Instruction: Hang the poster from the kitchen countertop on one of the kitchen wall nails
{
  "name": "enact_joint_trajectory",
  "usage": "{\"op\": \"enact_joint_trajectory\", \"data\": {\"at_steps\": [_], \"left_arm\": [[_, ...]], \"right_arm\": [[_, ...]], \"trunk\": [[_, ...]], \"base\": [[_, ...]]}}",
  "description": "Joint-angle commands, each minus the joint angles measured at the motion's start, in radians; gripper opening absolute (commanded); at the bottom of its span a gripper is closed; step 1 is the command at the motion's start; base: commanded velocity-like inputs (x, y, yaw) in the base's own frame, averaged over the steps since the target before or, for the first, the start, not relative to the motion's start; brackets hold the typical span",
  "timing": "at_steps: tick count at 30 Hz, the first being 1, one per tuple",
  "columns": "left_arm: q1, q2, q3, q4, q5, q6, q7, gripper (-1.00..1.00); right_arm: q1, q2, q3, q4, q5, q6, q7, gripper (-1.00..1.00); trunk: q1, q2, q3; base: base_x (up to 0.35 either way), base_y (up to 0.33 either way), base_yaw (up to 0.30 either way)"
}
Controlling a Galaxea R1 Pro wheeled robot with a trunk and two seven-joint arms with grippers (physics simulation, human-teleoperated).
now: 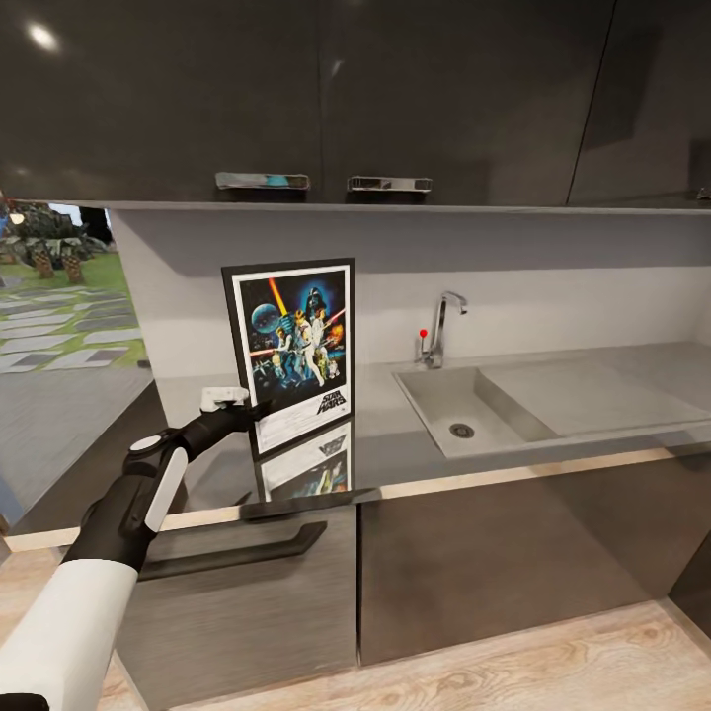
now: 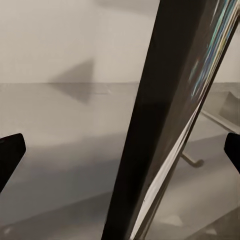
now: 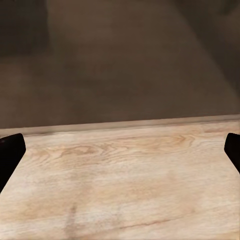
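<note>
The poster (image 1: 296,341), colourful figures on dark blue in a thin black frame, stands upright on the kitchen countertop (image 1: 385,449) clear of the back wall. My left gripper (image 1: 259,410) reaches its lower left edge. In the left wrist view the poster's dark frame edge (image 2: 150,150) runs up between the two black fingertips (image 2: 10,150), which stand wide apart and clear of it, so the left gripper (image 2: 120,150) is open. My right gripper (image 3: 120,150) is open and holds nothing, over pale wooden floor (image 3: 120,180) by a dark cabinet base.
A moulded sink (image 1: 459,410) with a chrome tap (image 1: 439,326) lies right of the poster. Dark upper cabinets (image 1: 395,99) hang low over the counter. Below are grey drawers with a black handle (image 1: 237,553). A garden view (image 1: 59,296) opens at the left.
</note>
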Motion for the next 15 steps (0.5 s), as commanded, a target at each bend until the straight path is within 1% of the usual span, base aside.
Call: {"op": "enact_joint_trajectory", "data": {"at_steps": [1,5,6,15], "left_arm": [[-0.001,0.0,0.0,-0.001,0.009,0.01,-0.003,1.0],[-0.001,-0.001,-0.003,-0.002,0.009,0.012,-0.003,1.0],[-0.001,-0.001,-0.003,-0.002,0.009,0.013,-0.003,-1.0],[-0.001,-0.002,-0.004,-0.003,0.009,0.015,-0.004,-1.0]], "right_arm": [[0.0,0.0,0.0,-0.001,-0.002,-0.002,0.0,1.0],[0.0,0.0,0.001,0.003,-0.002,-0.001,0.0,1.0],[0.0,0.0,0.001,0.01,-0.003,-0.001,0.0,1.0],[0.0,0.0,0.002,0.034,-0.002,-0.002,0.0,1.0]], "trunk": [[0.0,-0.001,-0.001],[0.0,-0.001,-0.001],[0.0,-0.001,-0.001],[0.0,-0.001,-0.001]], "base": [[0.002,0.0,0.0],[0.001,0.0,0.0],[0.0,0.0,0.0],[0.0,0.0,0.0]]}}
